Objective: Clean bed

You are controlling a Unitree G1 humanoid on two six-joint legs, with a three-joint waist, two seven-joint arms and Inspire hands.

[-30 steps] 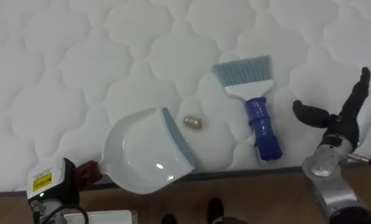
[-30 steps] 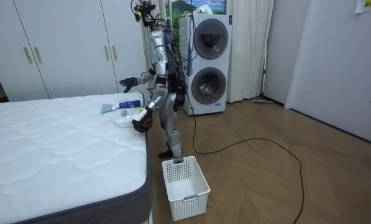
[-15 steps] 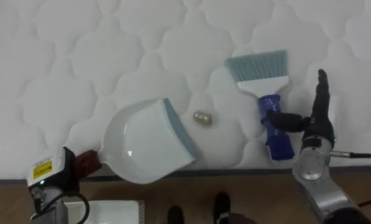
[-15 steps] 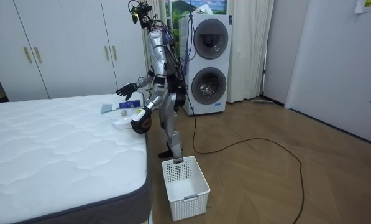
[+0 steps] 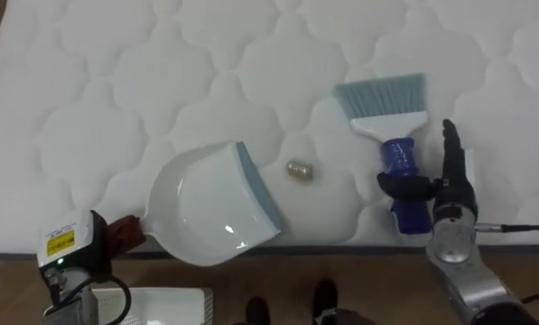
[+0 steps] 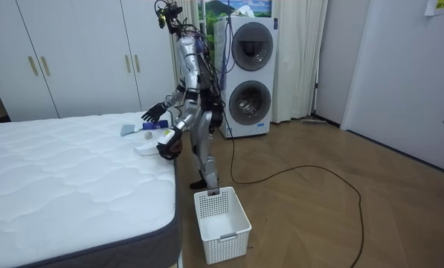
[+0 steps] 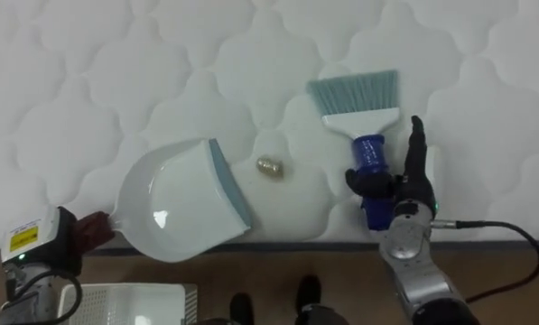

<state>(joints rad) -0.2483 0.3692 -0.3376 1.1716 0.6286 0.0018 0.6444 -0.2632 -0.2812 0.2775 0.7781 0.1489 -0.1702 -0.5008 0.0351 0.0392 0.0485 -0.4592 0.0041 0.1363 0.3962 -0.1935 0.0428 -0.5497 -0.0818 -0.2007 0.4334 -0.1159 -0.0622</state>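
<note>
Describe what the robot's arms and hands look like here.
The right hand has black fingers on a silver-grey metal wrist and forearm, with a thin dark cable leaving the wrist. The left hand is dark, carrying a white tag with a yellow label and a small green light; dark cable loops below it.

A white quilted bed takes up the room view's left in a bright, evenly lit room. White wardrobe doors with slim golden handles line the far wall. Beside them stand a stacked washer and dryer, with pale curtains alongside. A white slatted basket sits on the wood floor near the bed's corner.
</note>
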